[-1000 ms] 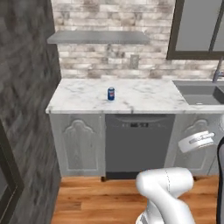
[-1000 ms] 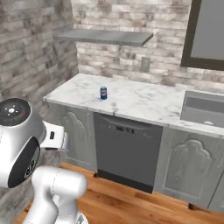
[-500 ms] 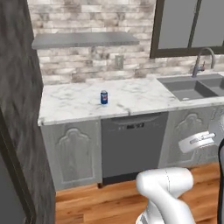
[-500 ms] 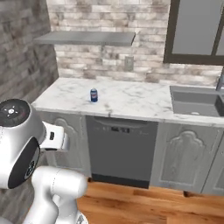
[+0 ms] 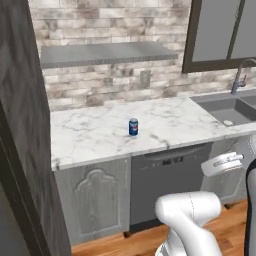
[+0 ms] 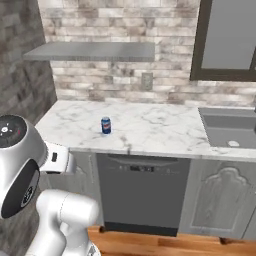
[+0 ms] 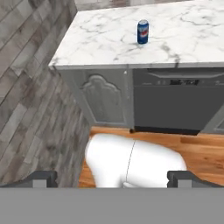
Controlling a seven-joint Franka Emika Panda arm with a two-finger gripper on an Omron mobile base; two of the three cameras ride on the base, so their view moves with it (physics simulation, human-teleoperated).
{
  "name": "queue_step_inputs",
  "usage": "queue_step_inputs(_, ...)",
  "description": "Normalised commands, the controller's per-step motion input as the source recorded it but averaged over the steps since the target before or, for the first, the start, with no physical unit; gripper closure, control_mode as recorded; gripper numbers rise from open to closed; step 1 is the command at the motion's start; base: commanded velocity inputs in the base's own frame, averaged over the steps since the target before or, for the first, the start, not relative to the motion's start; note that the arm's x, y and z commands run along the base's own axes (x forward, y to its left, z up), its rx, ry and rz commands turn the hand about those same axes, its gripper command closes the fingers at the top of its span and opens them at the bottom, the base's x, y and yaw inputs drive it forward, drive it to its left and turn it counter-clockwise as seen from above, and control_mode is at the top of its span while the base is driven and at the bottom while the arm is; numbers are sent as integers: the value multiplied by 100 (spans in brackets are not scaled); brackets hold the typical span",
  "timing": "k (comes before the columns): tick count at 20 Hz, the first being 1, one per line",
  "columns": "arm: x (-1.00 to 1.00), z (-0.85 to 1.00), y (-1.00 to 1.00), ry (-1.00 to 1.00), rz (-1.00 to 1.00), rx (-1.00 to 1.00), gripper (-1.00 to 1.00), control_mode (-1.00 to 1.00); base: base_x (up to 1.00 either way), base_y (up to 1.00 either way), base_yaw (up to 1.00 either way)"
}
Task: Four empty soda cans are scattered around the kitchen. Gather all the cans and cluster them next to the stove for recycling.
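One blue soda can [image 5: 133, 127] with white-red marks stands upright on the white marble counter [image 5: 95, 135], above the left end of the dishwasher. The same can [image 6: 105, 125] is near the counter's middle in the right base view, and the can [image 7: 142, 32] is far ahead at the top of the hand view. My gripper [image 7: 113, 179] is held back over the wood floor, well short of the counter. Its fingertips [image 7: 43, 177] stand wide apart, so it is open with nothing between them. The stove is out of view.
A dark dishwasher [image 5: 170, 180] sits under the counter between grey cabinet doors [image 5: 92, 200]. A sink [image 5: 227, 107] with a faucet [image 5: 239, 75] lies to the right. A grey shelf [image 5: 107, 52] hangs on the brick wall. A dark stone wall [image 5: 25, 125] closes the left.
The whole picture has shifted, so the base has moved and the counter and can now look closer. The sink has come further into view. The can has not moved on the counter.
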Motion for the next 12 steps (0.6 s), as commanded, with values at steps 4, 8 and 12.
queue_step_inputs(4, 0, 0, 0, 0, 0, 0, -100, 100, 72, 1, -2)
queue_step_inputs(8, 0, 0, 0, 0, 0, 0, -100, 100, 45, 14, -3)
queue_step_inputs(12, 0, 0, 0, 0, 0, 0, -100, 100, 36, 4, -3)
